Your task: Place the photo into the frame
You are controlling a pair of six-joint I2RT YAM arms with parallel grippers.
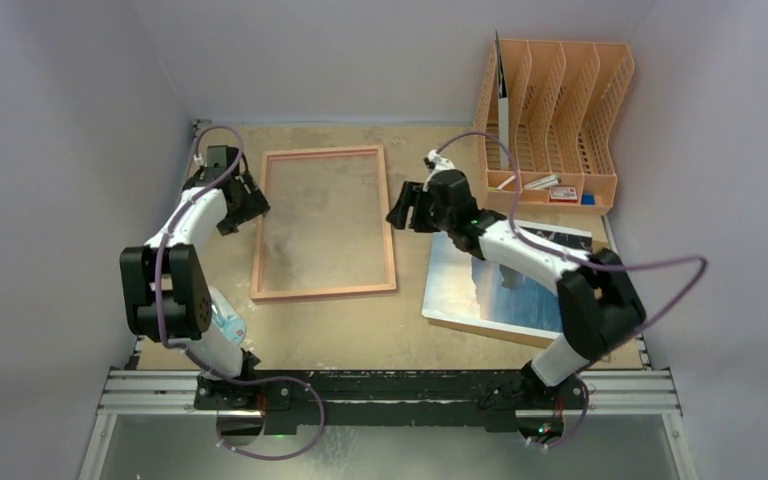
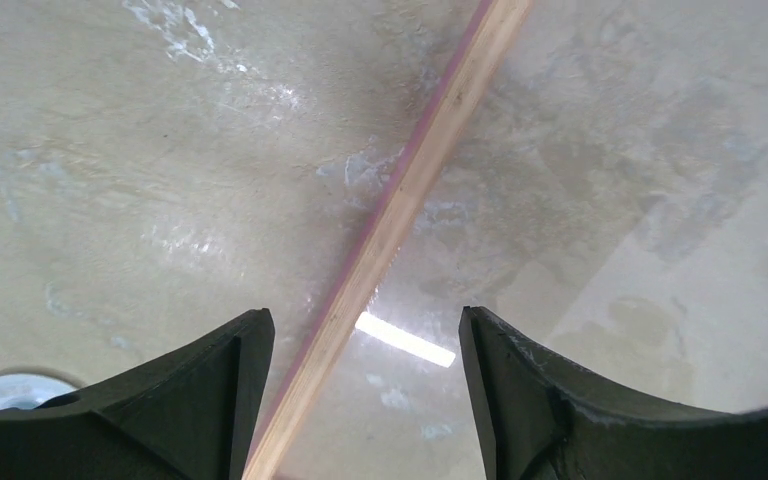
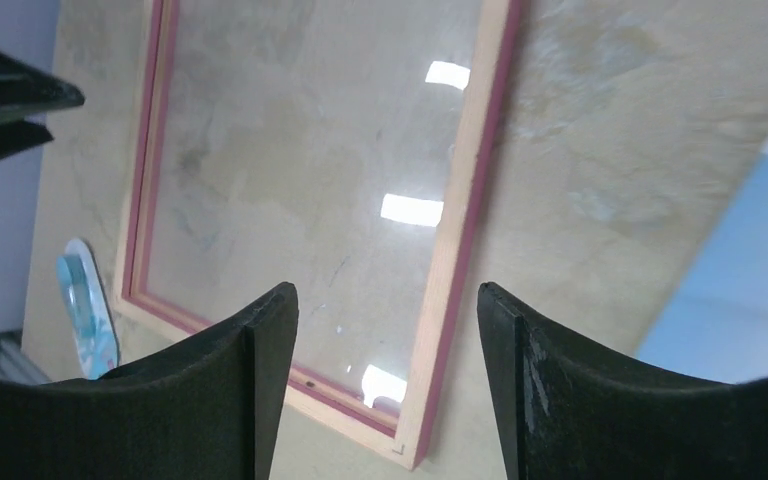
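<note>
The left gripper (image 1: 247,203) hangs wide open astride the frame's left rail, near the table's (image 1: 360,335) left edge. The frame (image 1: 391,225) lies flat mid-table with nothing in it. The right gripper (image 1: 405,208), equally wide, hovers beside its right rail. The photo (image 1: 480,290) lies face up toward the near right corner (partly under the arm). It is probably light, limp paper, best pinched at a free edge.

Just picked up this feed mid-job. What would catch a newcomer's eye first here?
The pink-edged frame lies flat mid-table, the left gripper open at its left rail and the right gripper open at its right rail. The blue sea photo lies face up at right, partly under the right arm; an orange rack stands behind it.
</note>
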